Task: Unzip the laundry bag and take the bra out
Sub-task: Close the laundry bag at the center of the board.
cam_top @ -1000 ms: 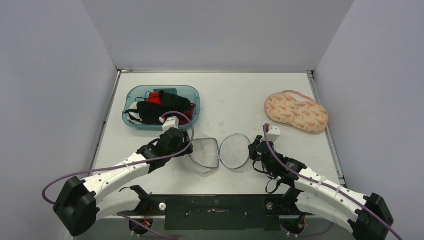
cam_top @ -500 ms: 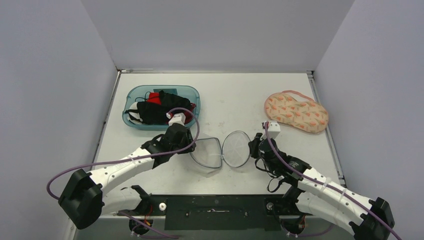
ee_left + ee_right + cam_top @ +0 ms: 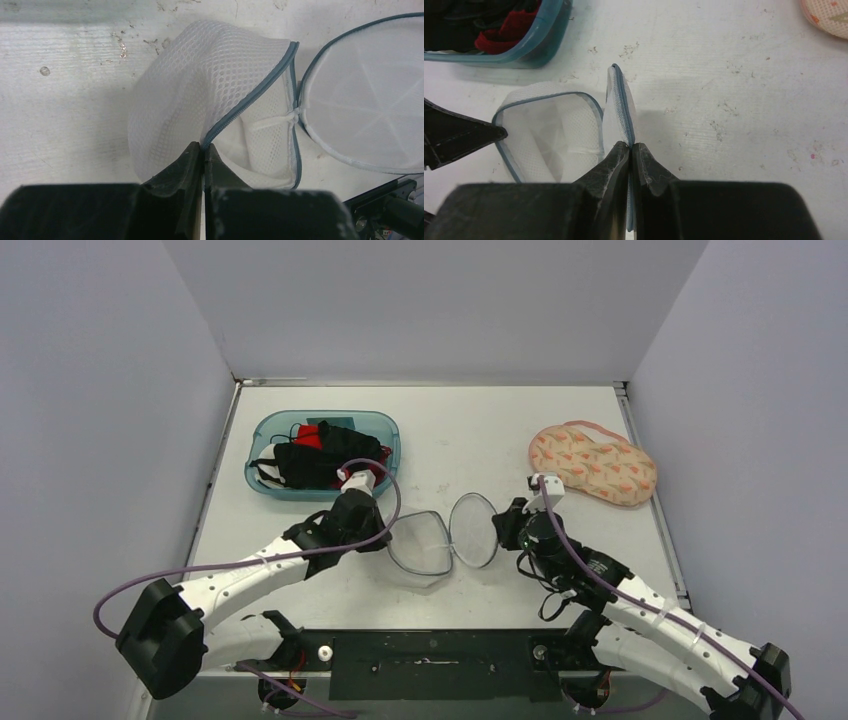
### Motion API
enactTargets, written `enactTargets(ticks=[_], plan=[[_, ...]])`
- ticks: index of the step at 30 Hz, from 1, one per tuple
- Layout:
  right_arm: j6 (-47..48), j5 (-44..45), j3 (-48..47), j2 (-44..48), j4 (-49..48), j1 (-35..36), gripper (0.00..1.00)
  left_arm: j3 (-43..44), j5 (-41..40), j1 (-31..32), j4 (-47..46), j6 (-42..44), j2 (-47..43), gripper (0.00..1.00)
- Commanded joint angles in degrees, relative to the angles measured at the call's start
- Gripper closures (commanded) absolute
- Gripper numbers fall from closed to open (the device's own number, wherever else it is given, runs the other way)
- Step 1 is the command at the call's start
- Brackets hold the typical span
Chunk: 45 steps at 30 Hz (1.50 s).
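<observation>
I'm watching the bag [image 3: 420, 543] lying unzipped in two halves by the near edge of the counter [image 3: 480, 430], about midway along. My left gripper [image 3: 203, 147] is pinching the left half's zipper rim, jaws closed on it. My right gripper [image 3: 630, 145] is clamping the right half's rim, standing it on edge. The bra [image 3: 592, 462] is lying outside the bag by the right edge, well apart from both jaws.

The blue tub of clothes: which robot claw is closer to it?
Left. The left gripper sits just in front of the tub, pinching the mesh bag at its rim; the right gripper pinches the bag's other half, farther off to the right.
</observation>
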<state>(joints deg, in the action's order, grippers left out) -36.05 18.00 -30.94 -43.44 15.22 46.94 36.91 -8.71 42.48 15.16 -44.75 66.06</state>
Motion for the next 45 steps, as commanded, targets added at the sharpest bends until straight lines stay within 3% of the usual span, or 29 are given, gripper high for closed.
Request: enactTargets(ticks=[1, 14, 21, 27, 34, 39, 40, 43, 45], plan=[[2.9, -2.2, -6.4, 3.1, -1.1, 0.3, 0.95, 0.7, 2.1, 0.5, -3.1, -0.1, -2.1, 1.00], [14.8, -11.8, -35.6, -3.7, 6.3, 0.3, 0.95, 12.8, 4.9, 0.4, -4.9, -1.4, 0.3, 1.00], [13.9, 0.0, -28.5, -4.7, 10.9, 0.4, 0.95, 9.8, 5.8, 0.2, -8.7, -3.0, 3.7, 1.00], [12.3, 6.5, -21.1, -3.5, 8.6, 0.9, 0.95, 8.5, 8.6, 0.1, -13.9, -3.4, 8.3, 1.00], [12.7, 12.8, -30.7, -7.3, 14.9, 3.4, 0.95, 15.9, 8.7, 0.0, -10.0, 0.0, 9.4, 1.00], [11.4, 14.8, -31.8, -9.6, 17.3, 5.6, 0.95, 14.6, 8.0, 0.0, -9.2, 0.2, 9.7, 1.00], [10.9, 14.7, -31.3, -9.9, 17.3, 5.9, 0.95, 14.0, 7.8, 0.0, -9.0, -0.1, 9.7, 0.97], [9.5, 14.1, -30.0, -10.4, 16.8, 6.4, 0.95, 12.9, 6.5, 0.0, -8.5, -0.4, 8.3, 0.68], [9.1, 14.1, -29.7, -10.5, 16.7, 6.6, 0.95, 12.9, 5.2, -0.1, -7.9, -0.5, 6.4, 0.57]])
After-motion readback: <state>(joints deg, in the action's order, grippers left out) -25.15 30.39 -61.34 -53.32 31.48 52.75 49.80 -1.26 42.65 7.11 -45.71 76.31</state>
